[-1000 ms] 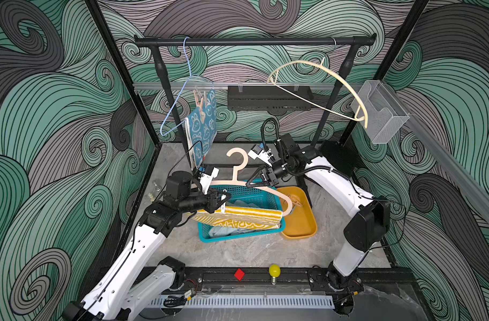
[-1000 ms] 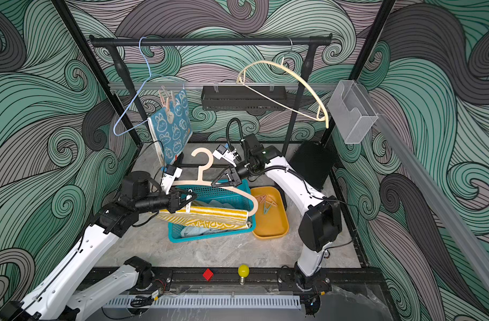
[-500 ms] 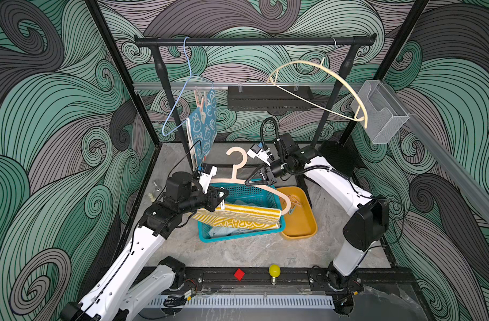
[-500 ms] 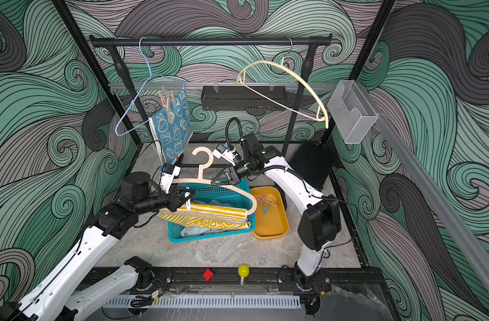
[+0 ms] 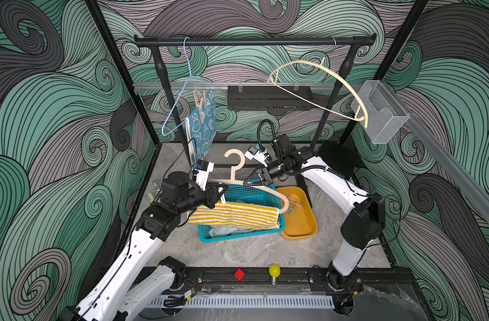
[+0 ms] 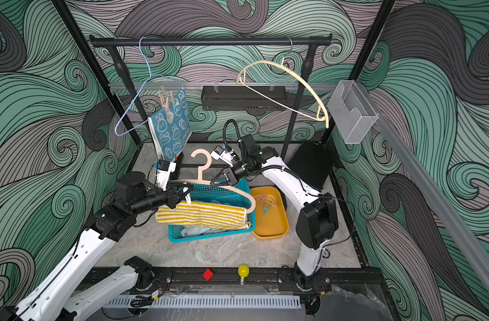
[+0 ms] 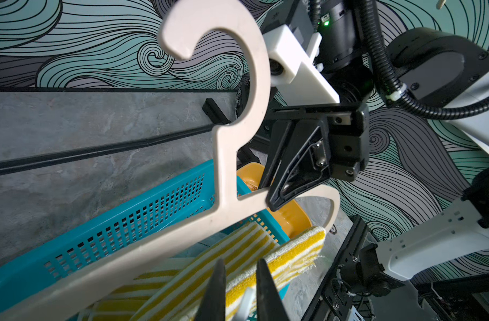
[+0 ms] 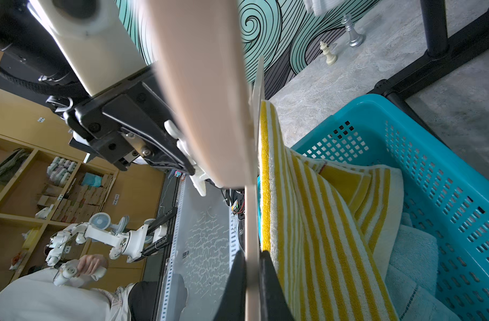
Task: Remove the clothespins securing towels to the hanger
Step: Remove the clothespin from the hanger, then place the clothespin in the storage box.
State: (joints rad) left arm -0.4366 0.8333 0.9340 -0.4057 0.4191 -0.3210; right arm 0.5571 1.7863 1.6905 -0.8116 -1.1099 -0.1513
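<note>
Grey tabletop [image 5: 237, 251], clothespins [image 5: 294, 204] in orange tray [image 5: 303, 232]

Left arm [image 5: 139, 244]: white shells, black joint housings, small dark holes.
Right arm [image 5: 329, 180]: same colours; black corrugated hose [image 5: 261, 133]; green light [image 7: 326, 23].
Left gripper [image 5: 221, 191], right gripper [image 5: 245, 183]: black triangular frames, silver screws.
Wrist cameras [image 5: 203, 169]: white blocks.

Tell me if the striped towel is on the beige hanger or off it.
On: the striped towel drapes over the beige hanger, a white clothespin in the left gripper, lower part sagging into the teal basket.
</note>
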